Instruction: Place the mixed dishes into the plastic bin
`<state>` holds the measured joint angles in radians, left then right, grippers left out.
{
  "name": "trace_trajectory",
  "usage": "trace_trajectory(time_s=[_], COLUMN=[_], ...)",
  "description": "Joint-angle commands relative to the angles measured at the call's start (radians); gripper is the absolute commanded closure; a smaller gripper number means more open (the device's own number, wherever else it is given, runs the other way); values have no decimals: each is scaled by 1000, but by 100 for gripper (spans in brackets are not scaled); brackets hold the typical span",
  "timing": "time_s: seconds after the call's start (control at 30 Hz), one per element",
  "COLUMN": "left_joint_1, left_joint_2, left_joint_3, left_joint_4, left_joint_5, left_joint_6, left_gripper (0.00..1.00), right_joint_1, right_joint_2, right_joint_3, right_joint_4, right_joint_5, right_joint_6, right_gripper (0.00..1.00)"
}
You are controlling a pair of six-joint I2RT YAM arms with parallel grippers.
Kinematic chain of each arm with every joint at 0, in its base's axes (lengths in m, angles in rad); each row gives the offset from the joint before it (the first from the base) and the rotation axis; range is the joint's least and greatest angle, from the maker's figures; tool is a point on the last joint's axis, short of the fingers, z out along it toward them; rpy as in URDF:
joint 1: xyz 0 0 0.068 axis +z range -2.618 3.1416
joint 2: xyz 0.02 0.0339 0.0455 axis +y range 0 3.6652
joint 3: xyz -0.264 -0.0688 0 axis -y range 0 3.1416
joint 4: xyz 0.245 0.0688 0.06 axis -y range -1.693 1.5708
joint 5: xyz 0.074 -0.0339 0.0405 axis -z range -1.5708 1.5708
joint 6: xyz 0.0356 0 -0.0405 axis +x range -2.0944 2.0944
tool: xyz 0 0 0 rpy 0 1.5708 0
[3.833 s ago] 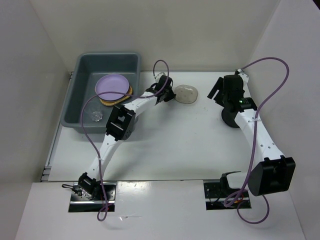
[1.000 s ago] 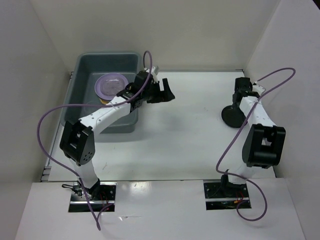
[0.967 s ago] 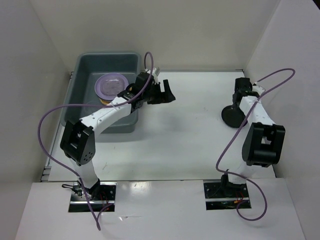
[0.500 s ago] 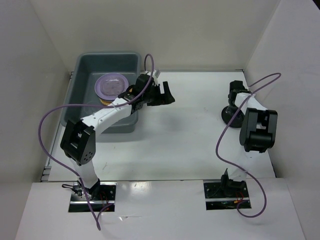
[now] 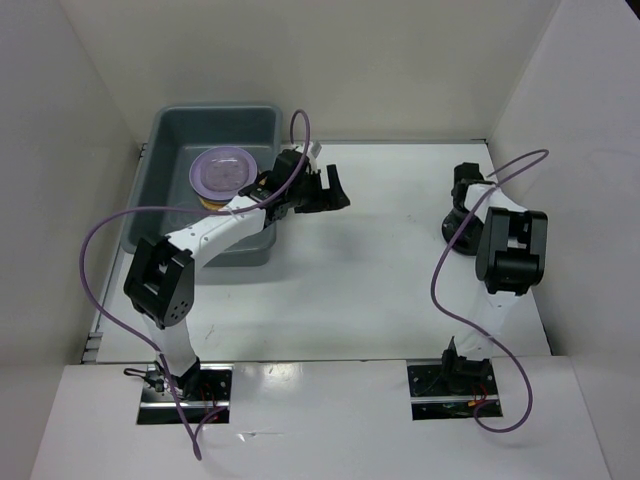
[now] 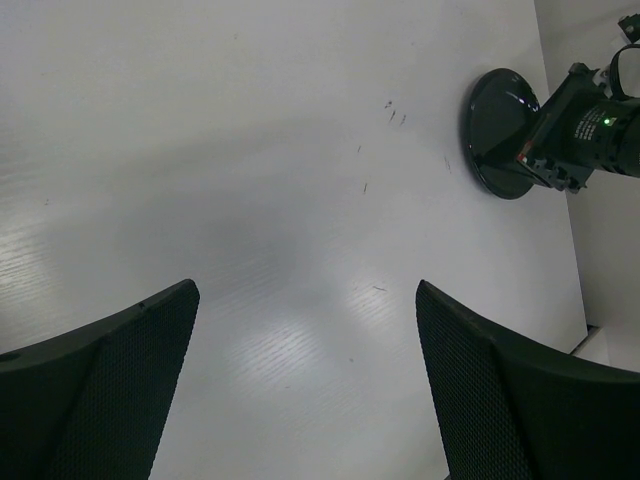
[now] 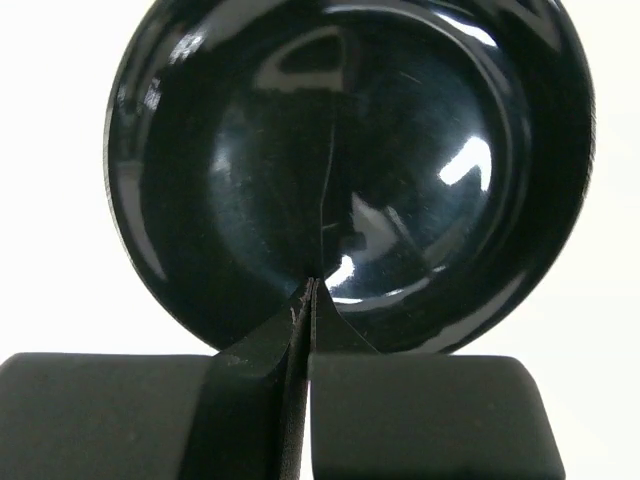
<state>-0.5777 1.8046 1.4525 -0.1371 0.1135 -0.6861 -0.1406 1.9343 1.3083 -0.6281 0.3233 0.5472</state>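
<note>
At the rim of the black round dish (image 7: 350,160), the right gripper (image 7: 308,290) sits closed, possibly nipping it; the left gripper (image 6: 305,330) gapes wide.

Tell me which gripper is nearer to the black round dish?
Right. The right gripper is at the rim of the black round dish, jaws shut; the left gripper hangs open far away, beside the rectangular grey-blue plastic bin.

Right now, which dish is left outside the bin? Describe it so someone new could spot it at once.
From the grey-blue bin at the far left, cross the white table to its right side. The black round dish lies there, the right gripper shut at its rim. It alone is glossy black and outside the bin; the lavender plate lies inside.
</note>
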Motion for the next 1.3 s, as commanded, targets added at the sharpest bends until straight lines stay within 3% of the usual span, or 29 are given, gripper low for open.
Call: trace_trajectory(time_s=[0.0, 0.3, 0.57, 0.83, 0.97, 1.03, 1.17, 1.27], left_joint_1=[3, 3, 3, 3, -8, -23, -97, -119], left_joint_2=[12, 30, 81, 180, 242, 304, 395, 438], left_joint_3=[0, 0, 9, 40, 74, 126, 227, 252], left_joint_4=[45, 45, 65, 105, 163, 177, 177, 212], left_joint_5=[2, 2, 32, 95, 191, 233, 242, 232], left_joint_6=[-4, -4, -32, -98, -125, -150, -170, -208], left_gripper=[4, 4, 4, 4, 4, 7, 13, 17], right_joint_1=[39, 154, 211, 211, 211, 185, 90, 0], right_joint_2=[48, 68, 9, -115, -162, -214, -305, -357], right_joint_3=[35, 35, 45, 98, 127, 140, 152, 152], right_joint_4=[24, 24, 36, 4, -19, -30, -30, -30], right_joint_5=[-47, -179, -456, -435, -425, -364, -268, -268], right_joint_6=[-9, -27, -55, -55, -55, -55, -43, -23], right_gripper=[100, 100, 100, 100, 100, 96, 78, 71])
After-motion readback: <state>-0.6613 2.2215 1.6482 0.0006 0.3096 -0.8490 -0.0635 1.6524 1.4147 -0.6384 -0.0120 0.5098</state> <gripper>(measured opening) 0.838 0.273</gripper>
